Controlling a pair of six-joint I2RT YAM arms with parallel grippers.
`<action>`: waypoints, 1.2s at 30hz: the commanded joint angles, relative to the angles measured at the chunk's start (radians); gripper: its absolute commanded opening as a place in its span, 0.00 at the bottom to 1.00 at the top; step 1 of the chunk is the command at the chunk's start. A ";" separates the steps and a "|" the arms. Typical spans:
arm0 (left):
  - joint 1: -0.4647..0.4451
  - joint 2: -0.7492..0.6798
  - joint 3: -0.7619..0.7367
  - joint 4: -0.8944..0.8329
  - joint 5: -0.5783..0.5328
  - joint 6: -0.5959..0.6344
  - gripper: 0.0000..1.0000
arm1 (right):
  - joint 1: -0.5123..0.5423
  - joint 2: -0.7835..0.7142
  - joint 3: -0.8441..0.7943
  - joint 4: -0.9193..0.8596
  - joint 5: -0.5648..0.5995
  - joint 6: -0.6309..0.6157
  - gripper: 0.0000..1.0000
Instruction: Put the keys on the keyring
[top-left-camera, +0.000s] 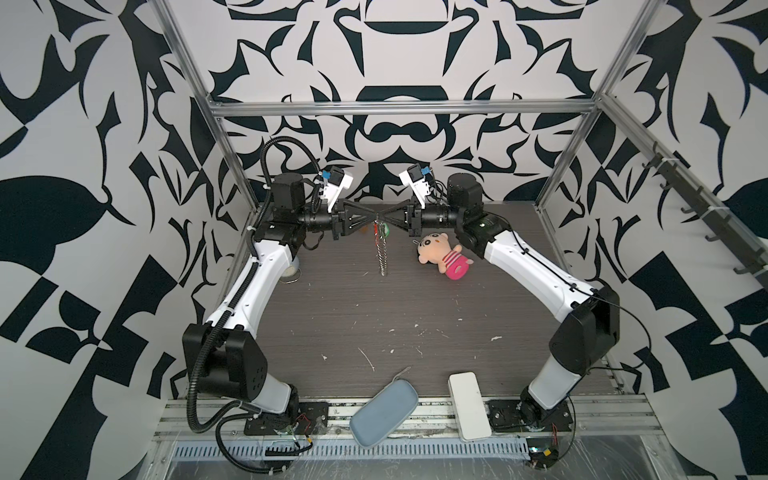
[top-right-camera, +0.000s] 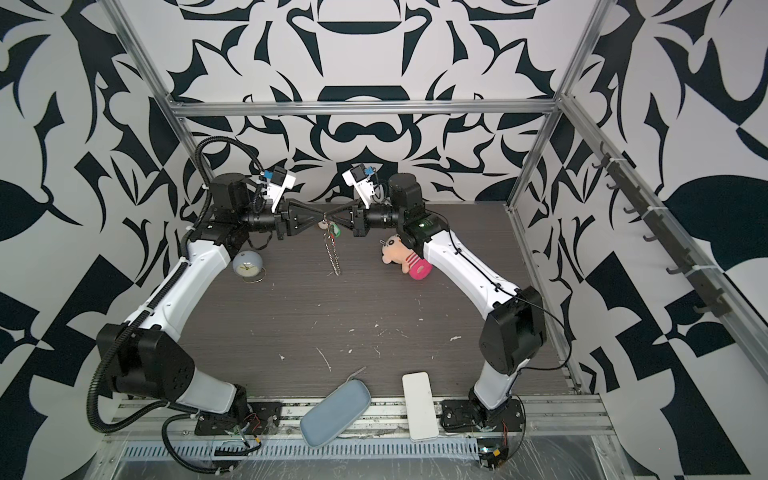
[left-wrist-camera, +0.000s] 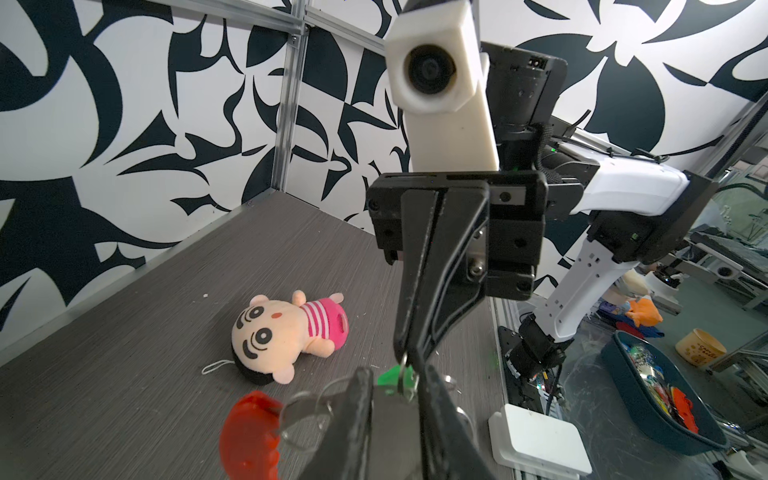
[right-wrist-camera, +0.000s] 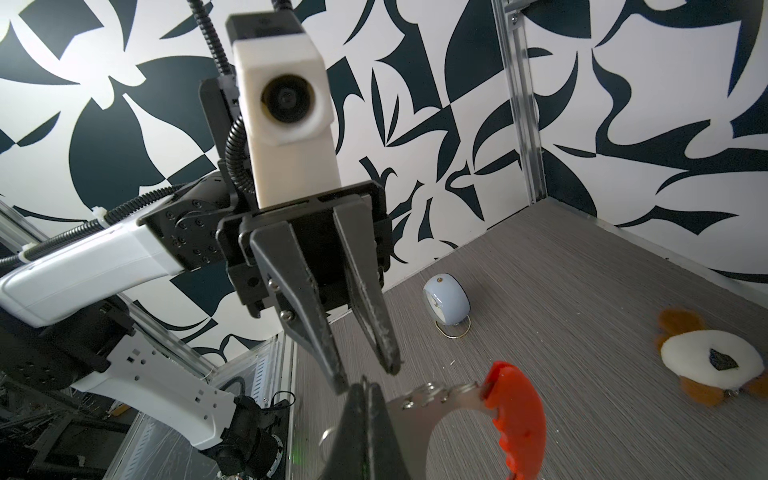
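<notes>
Hanging where the two grippers meet tip to tip, the keyring (top-left-camera: 381, 253) dangles above the far middle of the bench (top-left-camera: 374, 324). In both top views its strung silver rings drop straight down. Whether the lowest ring touches the bench cannot be told.

The right gripper (left-wrist-camera: 407, 353) reaches in from the right, its jaws pressed together on a thin silver ring. The right wrist view shows the keyring's silver piece running out from behind them to the red segment (right-wrist-camera: 515, 419). The left gripper (right-wrist-camera: 365, 372) faces it with its jaws apart, a small gap between them and the silver piece showing there.

The key (left-wrist-camera: 390, 376), a small green piece, sits just below the right gripper's tips against a thin silver ring. Whether it is threaded onto that ring cannot be told. In a top view the key (top-left-camera: 386, 228) is a green spot at the top of the hanging rings.

A doll (top-left-camera: 440, 257) in a pink striped top lies face up right of the keyring, near the right arm. A pale blue clock (top-right-camera: 247, 266) stands by the left arm. A brown and white plush (right-wrist-camera: 706, 361) lies on the bench, mostly hidden behind the left gripper in the top views. At the near edge a blue case (top-left-camera: 382, 413) and a white box (top-left-camera: 469, 407) lie near each other, not touching.
</notes>
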 joint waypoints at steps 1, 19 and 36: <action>-0.007 -0.009 -0.003 0.013 0.027 -0.003 0.23 | 0.011 -0.009 0.062 0.095 -0.022 0.023 0.00; -0.016 -0.007 0.004 0.022 0.070 -0.013 0.00 | 0.008 -0.041 0.023 0.077 0.052 0.010 0.00; -0.032 -0.072 -0.262 0.942 -0.184 -0.629 0.00 | -0.053 -0.104 -0.147 0.245 0.057 0.096 0.30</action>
